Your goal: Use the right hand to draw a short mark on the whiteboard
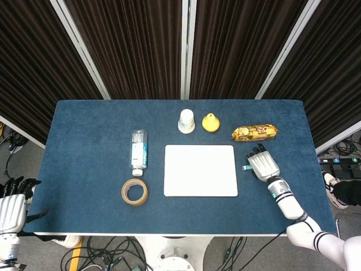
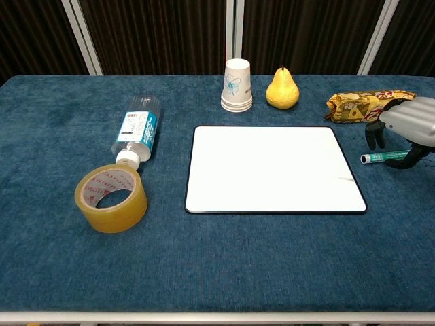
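The white whiteboard [image 1: 200, 170] [image 2: 272, 170] lies flat in the middle of the blue table. Just right of it lies a green-and-white marker [image 1: 246, 167] [image 2: 379, 157], its white end pointing at the board. My right hand [image 1: 263, 166] [image 2: 408, 122] hovers over the marker, palm down, covering most of it in the head view. Its dark fingers hang down on either side of the marker and no grip shows. My left hand [image 1: 11, 208] stays off the table's front left corner, fingers apart, holding nothing.
A tape roll [image 2: 111, 197] and a lying bottle [image 2: 138, 132] are left of the board. A paper cup [image 2: 237, 85] and a pear [image 2: 282, 89] stand behind it. A snack packet [image 2: 360, 105] lies right behind my right hand.
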Available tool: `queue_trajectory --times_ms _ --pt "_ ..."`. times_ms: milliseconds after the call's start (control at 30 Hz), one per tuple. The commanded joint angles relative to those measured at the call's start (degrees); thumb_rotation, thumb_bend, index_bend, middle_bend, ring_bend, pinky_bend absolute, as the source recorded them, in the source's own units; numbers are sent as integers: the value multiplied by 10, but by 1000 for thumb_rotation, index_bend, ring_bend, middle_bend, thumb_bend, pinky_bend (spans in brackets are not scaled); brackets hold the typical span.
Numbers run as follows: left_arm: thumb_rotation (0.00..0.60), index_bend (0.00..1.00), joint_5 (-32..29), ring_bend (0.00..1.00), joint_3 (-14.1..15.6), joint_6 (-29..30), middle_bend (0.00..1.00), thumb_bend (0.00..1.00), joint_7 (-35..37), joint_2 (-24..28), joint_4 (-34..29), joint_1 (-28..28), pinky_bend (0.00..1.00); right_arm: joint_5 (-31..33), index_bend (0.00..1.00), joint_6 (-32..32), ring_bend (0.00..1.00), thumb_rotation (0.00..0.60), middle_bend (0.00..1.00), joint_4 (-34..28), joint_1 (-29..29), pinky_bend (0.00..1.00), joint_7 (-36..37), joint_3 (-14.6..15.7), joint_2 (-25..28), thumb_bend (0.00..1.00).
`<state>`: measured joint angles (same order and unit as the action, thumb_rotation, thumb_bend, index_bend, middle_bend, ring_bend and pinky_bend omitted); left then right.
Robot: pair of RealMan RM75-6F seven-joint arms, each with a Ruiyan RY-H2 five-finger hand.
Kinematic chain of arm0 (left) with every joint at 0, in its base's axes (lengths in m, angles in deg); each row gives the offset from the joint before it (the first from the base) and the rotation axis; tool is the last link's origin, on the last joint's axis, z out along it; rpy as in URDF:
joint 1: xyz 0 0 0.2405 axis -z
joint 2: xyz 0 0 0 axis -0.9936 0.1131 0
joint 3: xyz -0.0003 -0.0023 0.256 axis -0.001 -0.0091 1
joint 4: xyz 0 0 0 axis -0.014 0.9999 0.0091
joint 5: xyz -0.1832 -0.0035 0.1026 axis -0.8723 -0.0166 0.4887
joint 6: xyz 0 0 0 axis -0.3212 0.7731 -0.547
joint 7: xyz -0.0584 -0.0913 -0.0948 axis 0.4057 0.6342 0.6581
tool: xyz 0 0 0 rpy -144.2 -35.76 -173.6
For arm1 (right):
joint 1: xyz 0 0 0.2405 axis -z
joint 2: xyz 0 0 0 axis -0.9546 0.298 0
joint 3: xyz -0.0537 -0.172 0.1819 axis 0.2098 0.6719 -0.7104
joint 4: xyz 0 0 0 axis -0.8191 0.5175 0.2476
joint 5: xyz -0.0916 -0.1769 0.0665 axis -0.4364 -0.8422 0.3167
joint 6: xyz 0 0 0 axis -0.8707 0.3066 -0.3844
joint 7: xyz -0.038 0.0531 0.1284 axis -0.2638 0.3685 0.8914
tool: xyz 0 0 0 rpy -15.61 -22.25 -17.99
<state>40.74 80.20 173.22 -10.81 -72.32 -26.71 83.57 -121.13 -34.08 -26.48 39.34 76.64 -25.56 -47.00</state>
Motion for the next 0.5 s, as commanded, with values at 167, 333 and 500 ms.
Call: queue_trajectory --times_ms 167,333,500 --pt "600 272 -2 93 -1 0 217 0 0 1 -1 -1 73 -6 492 -3 242 600 489 26 -11 126 14 8 -17 233" --pt "600 272 -5 93 0 -2 217 0 0 0 0 -2 72 -5 510 -7 252 600 503 36 -15 136 18 11 -24 235" --pt "600 272 -6 93 0 -2 217 0 1 -1 1 -3 73 -4 565 -7 274 600 540 42 -18 151 21 12 -29 314"
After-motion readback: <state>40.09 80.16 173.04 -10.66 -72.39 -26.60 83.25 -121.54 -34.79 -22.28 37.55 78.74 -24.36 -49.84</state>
